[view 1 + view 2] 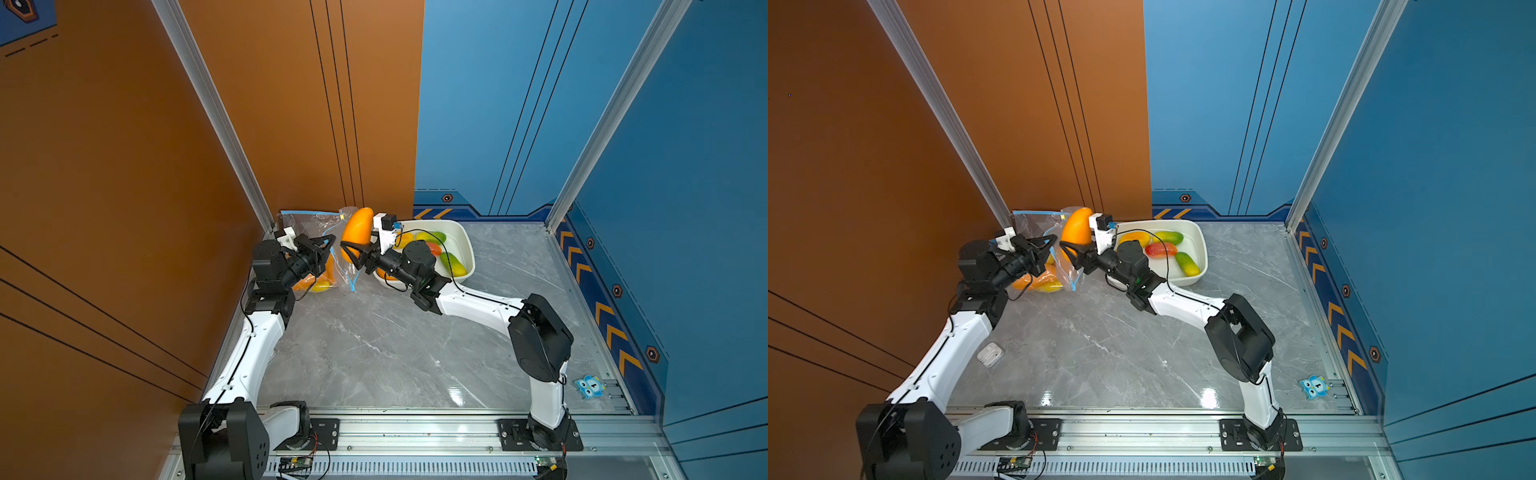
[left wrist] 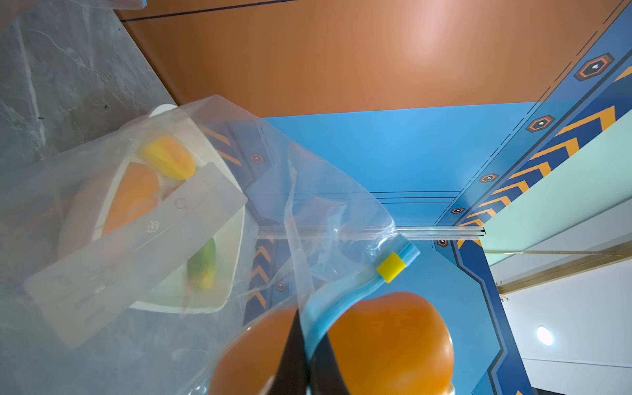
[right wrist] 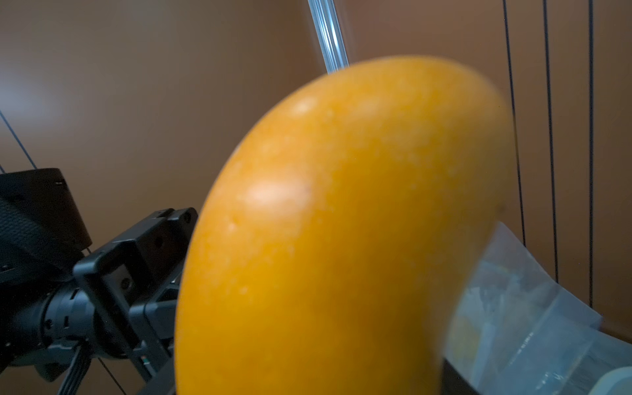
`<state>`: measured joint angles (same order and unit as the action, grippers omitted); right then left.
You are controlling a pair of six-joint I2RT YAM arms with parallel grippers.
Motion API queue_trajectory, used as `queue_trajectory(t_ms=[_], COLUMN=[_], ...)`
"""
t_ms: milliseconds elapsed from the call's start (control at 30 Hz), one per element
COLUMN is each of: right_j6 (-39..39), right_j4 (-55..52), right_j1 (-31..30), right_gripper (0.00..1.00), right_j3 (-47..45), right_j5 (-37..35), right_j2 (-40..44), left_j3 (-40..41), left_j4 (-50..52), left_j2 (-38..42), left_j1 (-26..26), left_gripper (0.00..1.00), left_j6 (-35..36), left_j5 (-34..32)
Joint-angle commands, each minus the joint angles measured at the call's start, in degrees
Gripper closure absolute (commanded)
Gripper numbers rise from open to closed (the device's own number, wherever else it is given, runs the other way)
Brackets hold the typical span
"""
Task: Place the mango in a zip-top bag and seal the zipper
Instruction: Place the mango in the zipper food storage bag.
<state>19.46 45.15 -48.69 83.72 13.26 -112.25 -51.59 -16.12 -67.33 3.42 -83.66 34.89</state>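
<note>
An orange mango (image 1: 357,227) (image 1: 1077,226) hangs upright above the table at the back left, with my right gripper (image 1: 351,249) shut on its lower end. It fills the right wrist view (image 3: 342,222) and hides the jaws there. The clear zip-top bag (image 1: 309,232) (image 1: 1034,226) stands open just left of it. My left gripper (image 1: 330,241) (image 2: 304,359) is shut on the bag's blue zipper edge (image 2: 321,325), near the yellow slider (image 2: 391,267). The mango (image 2: 393,342) sits at the bag's mouth, right behind that edge. Other fruit (image 1: 318,284) lies inside the bag.
A white basin (image 1: 455,226) with several mangoes stands right of the grippers, under the right forearm. The orange wall and a metal post (image 1: 249,178) are close behind the bag. A white earbud case (image 1: 990,354) lies by the left arm; a blue owl figure (image 1: 589,386) lies front right.
</note>
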Motion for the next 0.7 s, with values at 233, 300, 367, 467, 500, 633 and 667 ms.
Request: queue_trajectory(t_ms=[233, 300, 367, 467, 500, 633, 667], right_j6=[-9.4, -13.4, -16.3, -22.2, -24.1, -26.7, -26.4], right_j4=[3.2, -4.3, -12.6, -22.4, -27.5, -32.2, -32.9], right_j1=[-1.1, -1.5, -1.2, -1.8, -1.8, -1.9, -1.9], right_gripper=[0.62, 0.62, 0.6, 0.56, 0.51, 0.32, 0.28], right_j3=[0.1, 1.8, 4.1, 6.5, 8.4, 8.7, 9.0], right_j5=[-1.1, -4.7, -6.3, -10.8, -10.7, -7.1, -6.4], right_j2=[-2.8, -2.4, -1.8, -1.0, -1.0, -0.8, -1.1], left_j3=[-0.1, 0.2, 0.3, 0.4, 0.4, 0.1, 0.2], left_j4=[-1.7, -1.7, -1.7, -1.7, -1.7, -1.7, -1.7], left_j2=[0.9, 1.3, 1.5, 1.4, 1.5, 0.9, 0.8], left_j1=[0.7, 0.7, 0.6, 0.3, 0.1, -0.5, -0.5], left_gripper=[1.0, 1.0, 1.0, 1.0, 1.0, 1.0, 1.0], left_j6=[-1.4, -1.6, -1.6, -1.5, -1.4, -1.4, -1.4], left_j5=[0.1, -0.1, -0.3, -0.4, -0.7, -0.8, -0.9])
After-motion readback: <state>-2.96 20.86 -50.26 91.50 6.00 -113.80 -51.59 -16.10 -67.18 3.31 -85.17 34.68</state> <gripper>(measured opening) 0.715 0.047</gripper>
